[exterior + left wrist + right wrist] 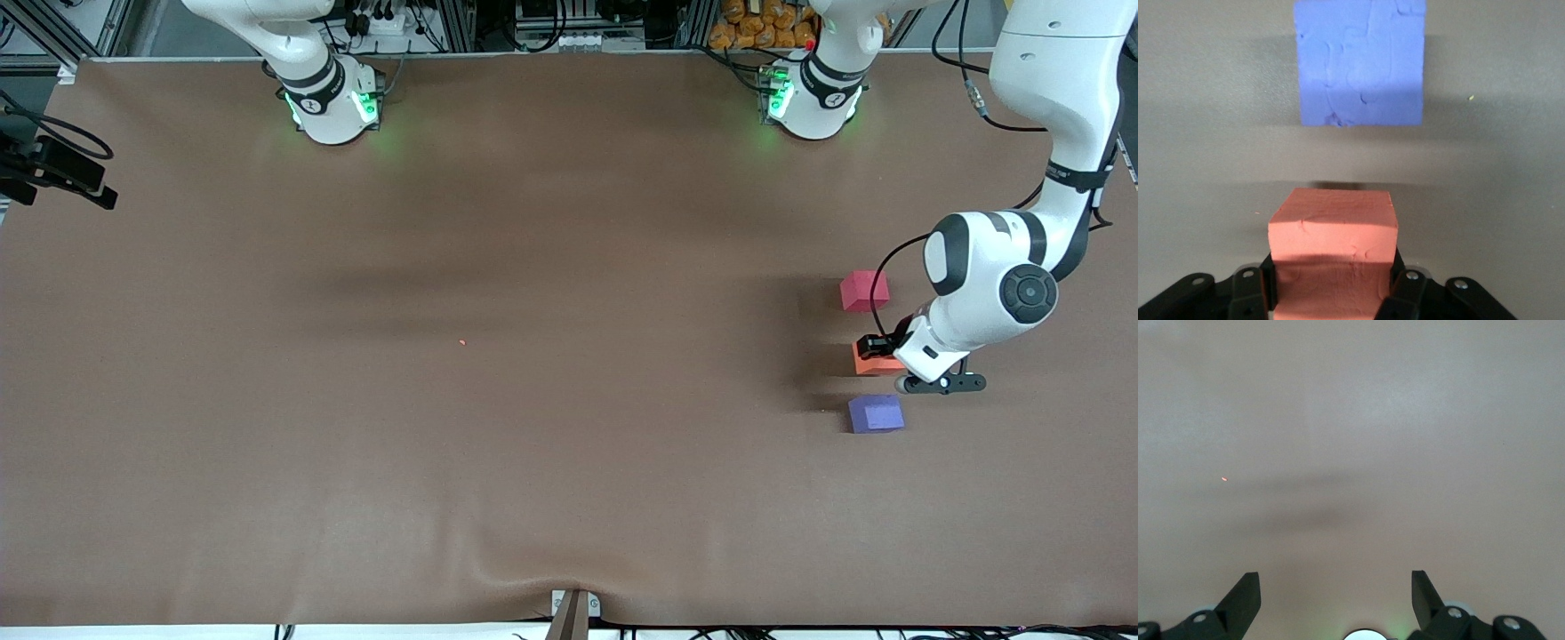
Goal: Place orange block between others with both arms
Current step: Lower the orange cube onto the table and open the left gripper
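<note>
Now placing: left gripper [1331,293] clamps the orange block [876,360] between the red-pink cube [862,291] and purple-blue cube [876,414]; release likely comes next. Right gripper [1336,597] waits, spread wide.

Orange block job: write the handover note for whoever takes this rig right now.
Left gripper: jaws shut on the orange block, low between the other two cubes, toward the left arm's end of the table.
Right gripper: jaws open, holding nothing, over bare table; that arm waits.
Red-pink cube lies farther from the front camera, purple-blue cube nearer.
Done: orange block brought into the gap.
Left: release it and pull the left arm away.
</note>
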Motion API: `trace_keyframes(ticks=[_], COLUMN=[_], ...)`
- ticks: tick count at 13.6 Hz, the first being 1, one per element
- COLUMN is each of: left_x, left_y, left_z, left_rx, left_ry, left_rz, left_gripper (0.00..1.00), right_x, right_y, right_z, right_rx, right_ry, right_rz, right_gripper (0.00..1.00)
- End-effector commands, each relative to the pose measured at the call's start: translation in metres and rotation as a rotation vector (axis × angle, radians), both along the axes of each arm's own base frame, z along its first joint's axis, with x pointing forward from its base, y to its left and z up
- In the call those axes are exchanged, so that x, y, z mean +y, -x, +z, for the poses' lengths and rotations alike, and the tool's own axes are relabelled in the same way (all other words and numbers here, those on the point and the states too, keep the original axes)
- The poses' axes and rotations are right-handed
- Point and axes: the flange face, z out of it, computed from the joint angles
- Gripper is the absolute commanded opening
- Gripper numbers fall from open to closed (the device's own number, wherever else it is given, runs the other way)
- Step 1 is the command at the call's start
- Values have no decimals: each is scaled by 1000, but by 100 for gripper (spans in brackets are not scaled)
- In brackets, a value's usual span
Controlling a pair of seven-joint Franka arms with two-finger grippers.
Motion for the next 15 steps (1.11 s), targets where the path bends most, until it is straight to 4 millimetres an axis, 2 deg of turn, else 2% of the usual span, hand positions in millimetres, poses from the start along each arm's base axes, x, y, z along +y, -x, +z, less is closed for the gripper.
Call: trace_keyframes(ticks=[1,4,14,15], left_x=[1,0,1,1], left_y=[7,8,9,8], left_z=[2,-1,-20,-20], left_rx=[-16,-12,-2,-2], left_ry=[-9,-7,1,1], left_rz=[-64,-90,-101,-101], left_gripper=[10,13,15,19], right_x=[4,5,7,8], right_y=[-1,-2,-3,-3], right_z=[2,0,0,0], right_rx=[0,3,3,3], right_ry=[23,23,23,23], right_rz=[-8,-5,-2,1], right_gripper=[100,100,100,100])
